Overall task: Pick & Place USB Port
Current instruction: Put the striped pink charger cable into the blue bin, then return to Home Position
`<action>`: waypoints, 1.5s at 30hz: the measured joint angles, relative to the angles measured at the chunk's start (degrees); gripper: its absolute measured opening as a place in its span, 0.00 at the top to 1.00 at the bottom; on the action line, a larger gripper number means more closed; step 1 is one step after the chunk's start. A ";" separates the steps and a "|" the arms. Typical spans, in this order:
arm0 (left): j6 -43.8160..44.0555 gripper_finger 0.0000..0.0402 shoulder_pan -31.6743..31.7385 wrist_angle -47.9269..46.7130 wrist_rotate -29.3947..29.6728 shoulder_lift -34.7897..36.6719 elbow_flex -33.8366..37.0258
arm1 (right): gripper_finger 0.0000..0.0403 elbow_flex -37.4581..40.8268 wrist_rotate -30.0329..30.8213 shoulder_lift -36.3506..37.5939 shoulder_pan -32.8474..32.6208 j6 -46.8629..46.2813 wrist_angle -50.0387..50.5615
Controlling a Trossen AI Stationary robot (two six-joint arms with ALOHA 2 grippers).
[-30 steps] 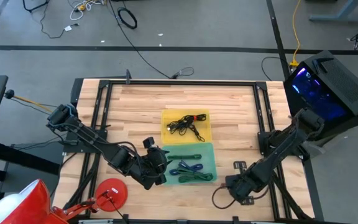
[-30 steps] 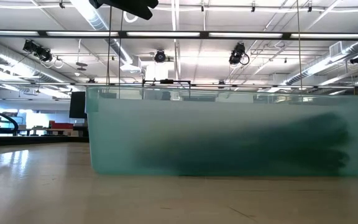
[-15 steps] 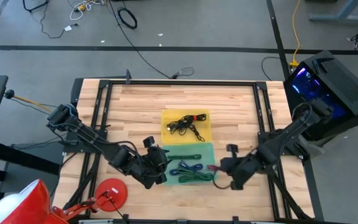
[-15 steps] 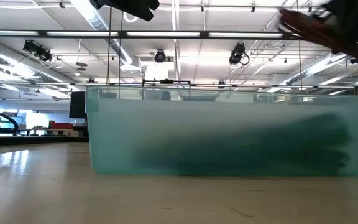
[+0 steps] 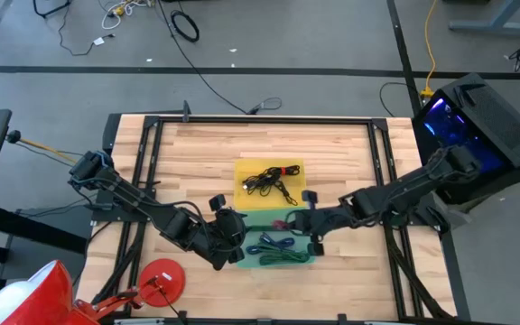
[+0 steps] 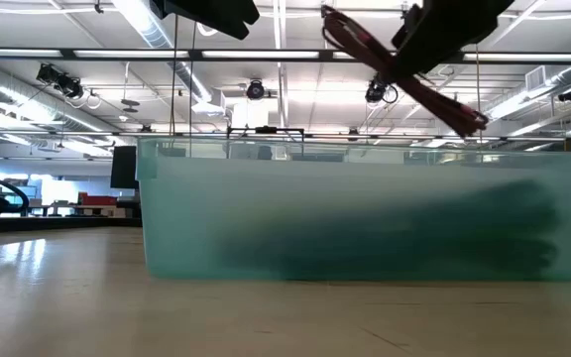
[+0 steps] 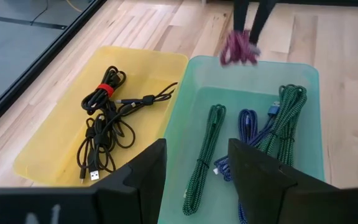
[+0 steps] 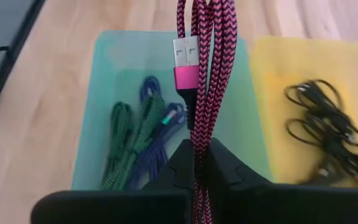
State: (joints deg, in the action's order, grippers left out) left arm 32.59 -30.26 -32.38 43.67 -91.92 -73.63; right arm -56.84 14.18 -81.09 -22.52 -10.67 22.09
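The right hand (image 8: 199, 163) is pressed together on a coiled USB cable (image 8: 201, 74), pinching the bundle between its fingers. The cable has a braided jacket in a pink and black zigzag, folded into several parallel loops, with a silver USB-A plug on a pink collar showing at the front. It hangs in the air above the edge of the teal bin (image 5: 301, 219), which already holds green and blue braided cables (image 7: 247, 137). The yellow bin (image 5: 242, 169) beside it holds black cables (image 7: 107, 121). The left hand (image 7: 194, 180) hovers with fingers spread at the teal bin's other side, over the counter (image 5: 197, 153).
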 joint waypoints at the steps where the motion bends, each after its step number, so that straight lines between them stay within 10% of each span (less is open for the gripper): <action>1: 0.01 0.56 0.00 0.00 0.01 0.00 -0.02 | 0.98 0.00 -1.13 -0.78 0.48 0.51 -1.04; 26: -0.32 0.56 0.22 -0.02 0.01 0.00 0.00 | 0.97 -0.04 -10.59 -12.45 4.13 1.44 -9.40; 38: -0.42 0.56 0.25 -0.24 0.04 0.00 0.00 | 0.44 -0.04 -9.51 -11.60 4.82 4.21 -15.97; 45: -6.25 0.56 0.26 -0.81 7.37 0.00 0.00 | 0.31 -0.04 2.11 -3.84 6.91 8.55 -16.85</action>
State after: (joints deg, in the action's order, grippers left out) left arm 26.34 -30.00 -33.19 51.04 -91.92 -73.63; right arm -56.88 16.30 -84.93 -15.61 -2.12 5.23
